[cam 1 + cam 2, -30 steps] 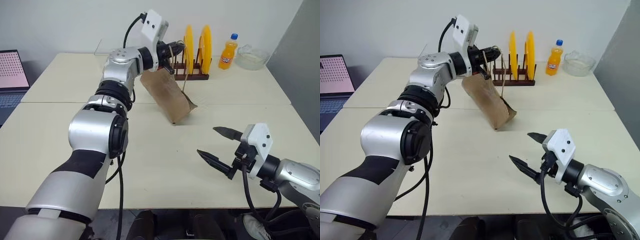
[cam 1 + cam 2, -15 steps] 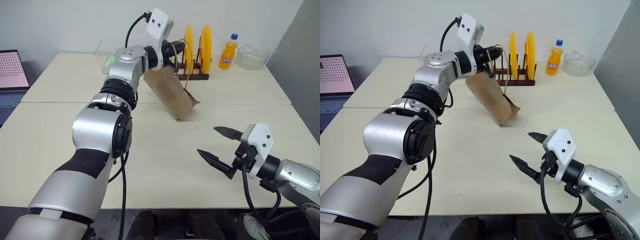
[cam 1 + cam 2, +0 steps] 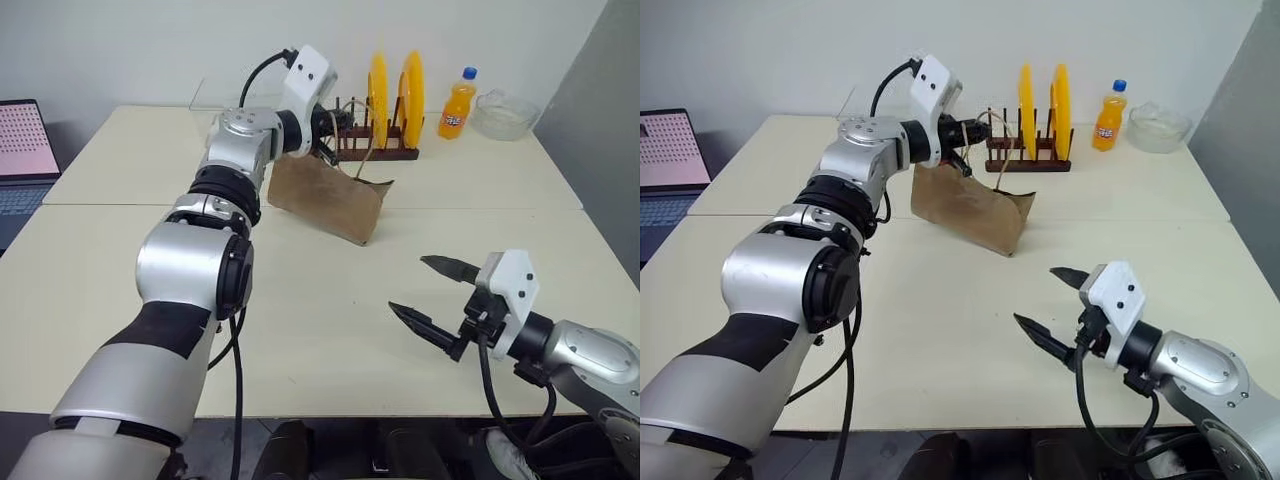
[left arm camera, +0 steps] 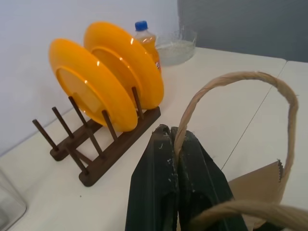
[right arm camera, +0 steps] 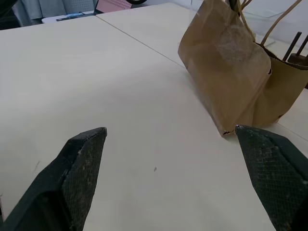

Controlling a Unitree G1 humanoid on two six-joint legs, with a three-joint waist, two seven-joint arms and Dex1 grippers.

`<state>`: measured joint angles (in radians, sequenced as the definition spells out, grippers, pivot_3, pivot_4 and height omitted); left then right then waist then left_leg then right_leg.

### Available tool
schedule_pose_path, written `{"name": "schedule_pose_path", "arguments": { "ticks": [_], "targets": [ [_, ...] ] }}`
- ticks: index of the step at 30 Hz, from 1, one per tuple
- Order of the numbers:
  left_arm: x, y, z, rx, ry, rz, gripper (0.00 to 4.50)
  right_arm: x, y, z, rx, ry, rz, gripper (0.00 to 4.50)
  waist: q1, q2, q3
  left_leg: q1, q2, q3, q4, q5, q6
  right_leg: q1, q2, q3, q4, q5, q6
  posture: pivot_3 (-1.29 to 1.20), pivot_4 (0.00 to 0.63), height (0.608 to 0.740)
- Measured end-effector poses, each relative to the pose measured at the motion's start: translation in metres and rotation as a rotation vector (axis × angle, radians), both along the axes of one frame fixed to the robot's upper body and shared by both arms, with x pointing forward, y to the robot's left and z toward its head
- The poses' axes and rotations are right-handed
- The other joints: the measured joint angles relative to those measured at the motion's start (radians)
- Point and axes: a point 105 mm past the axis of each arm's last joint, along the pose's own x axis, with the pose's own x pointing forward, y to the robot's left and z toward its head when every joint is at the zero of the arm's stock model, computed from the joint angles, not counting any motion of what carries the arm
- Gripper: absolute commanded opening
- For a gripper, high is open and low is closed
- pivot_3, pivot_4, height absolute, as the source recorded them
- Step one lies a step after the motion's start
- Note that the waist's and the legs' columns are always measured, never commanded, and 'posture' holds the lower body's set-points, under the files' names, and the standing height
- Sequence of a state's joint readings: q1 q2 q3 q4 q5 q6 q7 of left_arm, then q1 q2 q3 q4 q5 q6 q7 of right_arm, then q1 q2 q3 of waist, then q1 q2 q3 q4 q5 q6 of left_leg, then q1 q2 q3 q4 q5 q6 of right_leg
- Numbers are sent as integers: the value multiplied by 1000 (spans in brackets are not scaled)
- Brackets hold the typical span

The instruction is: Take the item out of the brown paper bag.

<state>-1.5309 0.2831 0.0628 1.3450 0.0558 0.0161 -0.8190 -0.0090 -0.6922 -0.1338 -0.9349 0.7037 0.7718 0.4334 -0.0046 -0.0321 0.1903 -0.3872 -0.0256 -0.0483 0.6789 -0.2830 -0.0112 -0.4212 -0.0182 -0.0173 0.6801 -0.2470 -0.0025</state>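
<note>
The brown paper bag [image 3: 328, 200] stands wrinkled on the table in front of the plate rack, its lower edge on the tabletop. My left gripper [image 4: 172, 132] is just above the middle of the bag's back edge, shut on one thin loop handle [image 4: 240, 79]. The bag's second handle [image 3: 366, 165] leans free above its open top. The item is hidden; nothing of the bag's inside shows. My right gripper [image 3: 409, 285] hovers open and empty near the table's front right, well short of the bag [image 5: 226, 62].
A wooden plate rack [image 3: 385, 152] with two orange plates stands right behind the bag. An orange soda bottle [image 3: 456, 103] and a glass bowl [image 3: 505, 113] sit at the back right. A laptop [image 3: 25, 150] lies at the far left.
My left gripper has sunk and shifted left with the handle. The bag has come down from a steep tilt to rest lower and flatter on the table. The right gripper stayed put.
</note>
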Motion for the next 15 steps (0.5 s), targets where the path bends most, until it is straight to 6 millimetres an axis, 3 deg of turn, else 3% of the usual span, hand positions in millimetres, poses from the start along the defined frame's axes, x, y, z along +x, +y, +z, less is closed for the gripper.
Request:
{"name": "schedule_pose_path", "arguments": {
  "ticks": [8, 15],
  "targets": [
    [-1, 7, -19, 40, 43, -15, 35, 3, 2, 7, 26, -40, -6, 4500, 0, 0, 0, 0, 0, 0, 0, 0, 0, 0, 0, 0, 0, 0, 0, 0, 150, 740],
    [-1, 19, -17, 74, 56, 0, 35, 7, 1, 14, 42, -77, -26, 4500, 0, 0, 0, 0, 0, 0, 0, 0, 0, 0, 0, 0, 0, 0, 0, 0, 150, 740]
  ]
}}
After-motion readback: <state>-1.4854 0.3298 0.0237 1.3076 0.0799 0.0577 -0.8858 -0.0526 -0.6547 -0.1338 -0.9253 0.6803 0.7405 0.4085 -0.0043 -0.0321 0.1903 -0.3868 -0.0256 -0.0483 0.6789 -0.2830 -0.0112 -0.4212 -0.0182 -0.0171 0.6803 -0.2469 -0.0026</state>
